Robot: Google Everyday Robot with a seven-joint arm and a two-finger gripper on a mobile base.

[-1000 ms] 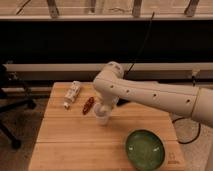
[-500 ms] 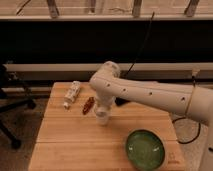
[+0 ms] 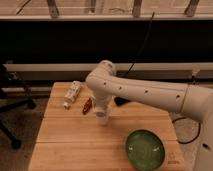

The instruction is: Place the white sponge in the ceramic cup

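Observation:
The ceramic cup (image 3: 102,119) is a small white tapered cup standing near the middle of the wooden table (image 3: 60,145). My gripper (image 3: 101,109) points straight down directly over the cup's mouth, at its rim or just above it. The white arm (image 3: 145,92) reaches in from the right. The white sponge does not show; the gripper and the cup hide that spot.
A long white lumpy segmented object (image 3: 72,94) lies at the table's back left. A small reddish-brown object (image 3: 87,105) lies just left of the cup. A wide green bowl (image 3: 145,148) sits at the front right. A black chair (image 3: 10,100) stands left of the table.
The arm's elbow has shifted slightly to the left. The gripper stays over the cup. The objects on the table have not moved.

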